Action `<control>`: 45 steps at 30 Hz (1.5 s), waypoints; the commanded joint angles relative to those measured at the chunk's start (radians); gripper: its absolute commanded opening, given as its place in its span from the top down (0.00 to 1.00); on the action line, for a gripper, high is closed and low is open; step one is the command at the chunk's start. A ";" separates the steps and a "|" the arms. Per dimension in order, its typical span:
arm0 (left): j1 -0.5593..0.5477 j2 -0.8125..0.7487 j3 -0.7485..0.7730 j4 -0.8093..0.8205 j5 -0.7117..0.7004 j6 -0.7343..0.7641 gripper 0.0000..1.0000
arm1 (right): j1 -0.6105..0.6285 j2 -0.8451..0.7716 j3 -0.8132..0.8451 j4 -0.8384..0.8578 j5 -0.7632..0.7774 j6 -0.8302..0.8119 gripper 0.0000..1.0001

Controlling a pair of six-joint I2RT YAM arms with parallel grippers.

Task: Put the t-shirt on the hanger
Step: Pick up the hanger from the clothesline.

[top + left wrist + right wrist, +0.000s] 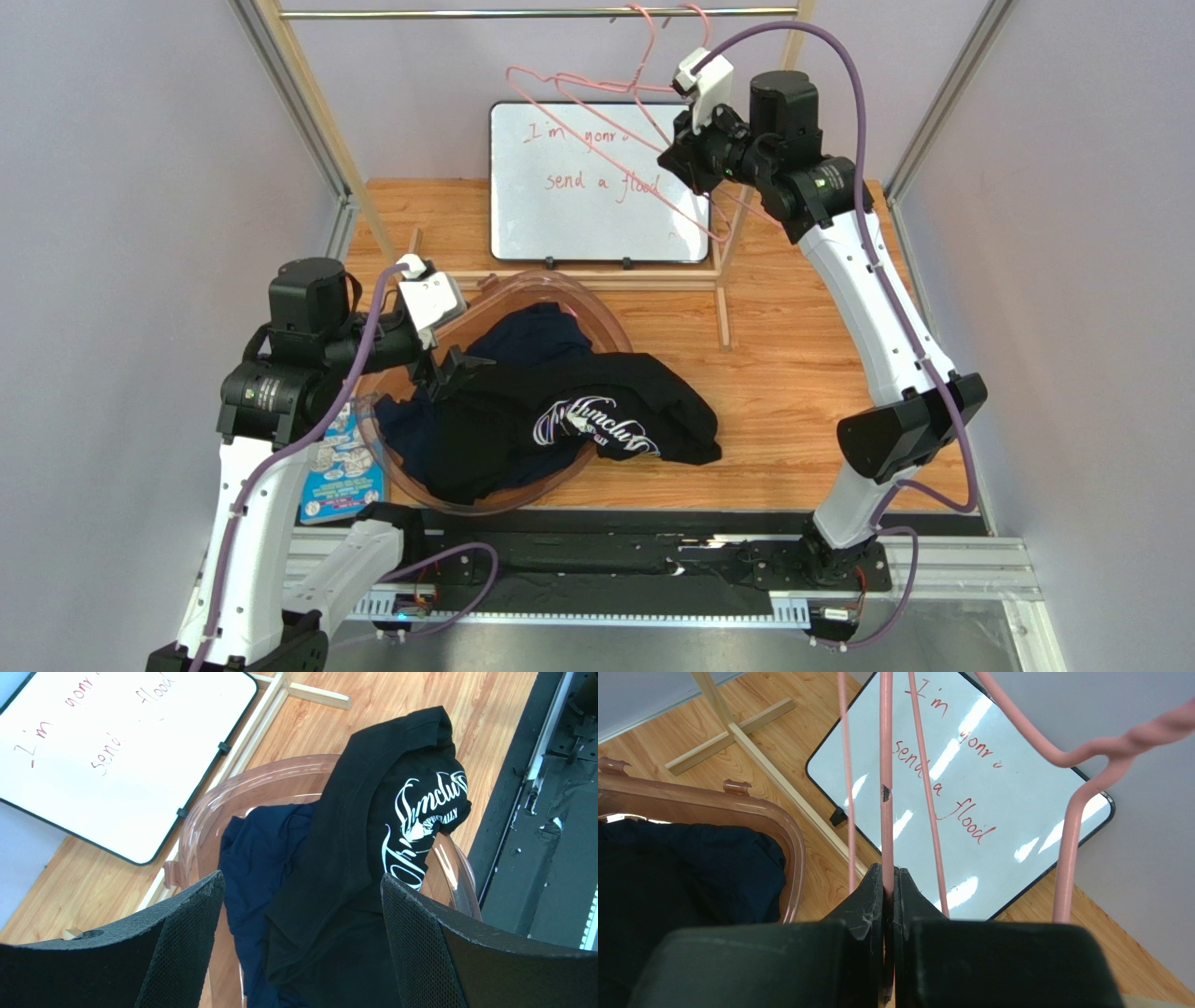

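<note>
The black t-shirt (561,420) with white script print lies crumpled over the front right rim of a clear pinkish basket (603,315); it also shows in the left wrist view (365,847). My left gripper (452,367) is open just above the shirt's left end, and its fingers (189,931) straddle black fabric without touching it. My right gripper (690,147) is raised at the back, shut on one wire of the pink hanger (617,87), which hangs from the top rail. In the right wrist view the jaws (887,878) clamp that wire (886,756).
A second pink hanger (1074,812) hangs right beside the held one. A plain navy garment (540,336) lies in the basket under the shirt. A whiteboard (599,182) leans at the back by a wooden stand (723,280). A blue leaflet (337,469) lies at the left.
</note>
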 commanded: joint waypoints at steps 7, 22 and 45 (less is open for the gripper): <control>-0.002 -0.004 -0.002 0.021 -0.008 -0.017 0.13 | -0.001 -0.098 -0.032 0.227 -0.023 0.090 1.00; -0.002 0.016 -0.016 0.048 -0.013 -0.027 0.13 | -0.001 -0.184 -0.260 0.398 -0.111 0.001 1.00; -0.002 -0.111 -0.152 0.019 0.062 0.124 0.15 | 0.014 -0.662 -0.461 -0.502 -0.396 -0.332 1.00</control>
